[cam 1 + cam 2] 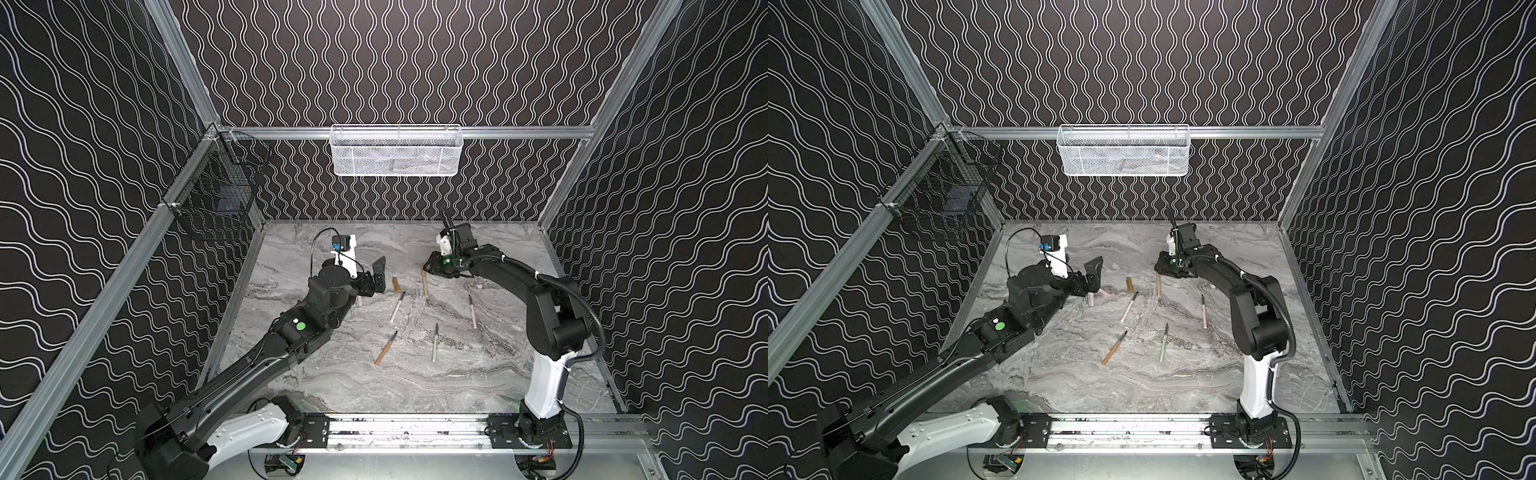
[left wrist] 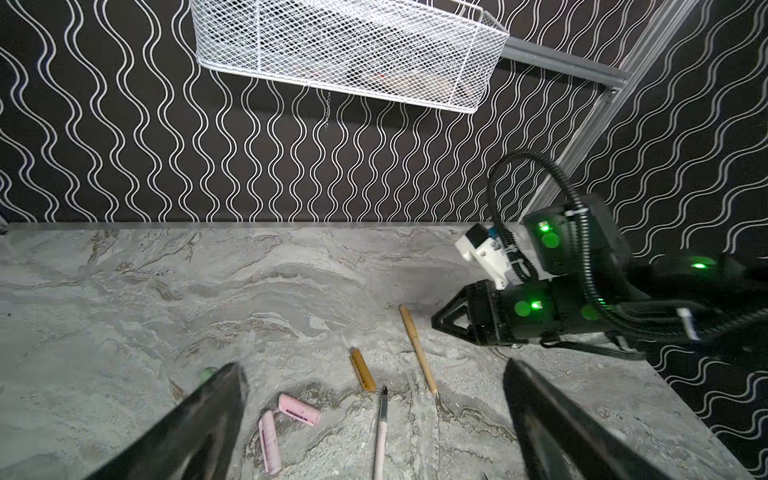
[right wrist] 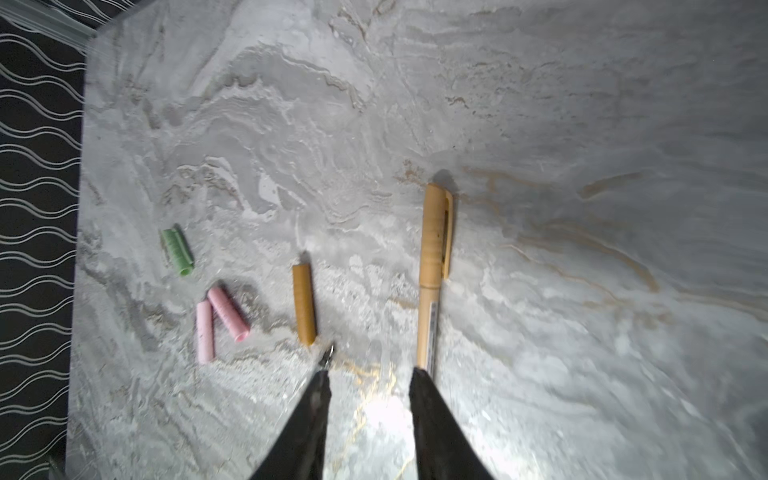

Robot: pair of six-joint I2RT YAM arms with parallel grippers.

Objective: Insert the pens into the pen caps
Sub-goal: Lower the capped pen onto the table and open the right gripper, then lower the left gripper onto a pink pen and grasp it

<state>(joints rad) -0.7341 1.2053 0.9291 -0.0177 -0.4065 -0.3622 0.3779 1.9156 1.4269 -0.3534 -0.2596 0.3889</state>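
Pens [image 1: 397, 306] five (tan pen [image 3: 430, 249] capped); loose caps [image 3: 304, 309] four.

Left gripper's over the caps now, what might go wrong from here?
The two pink caps lie in a tight V, so the open left gripper may knock one while grabbing the other. The capped tan pen lies beside the right gripper and may roll if that arm moves.

You saw a grey marbled table [image 1: 478, 382], black walls [image 1: 395, 62] lined with white waves, a white basket [image 1: 397, 151], a pale pink cap [image 3: 204, 331], a green cap [image 3: 178, 251] and a tan pen [image 3: 432, 270].
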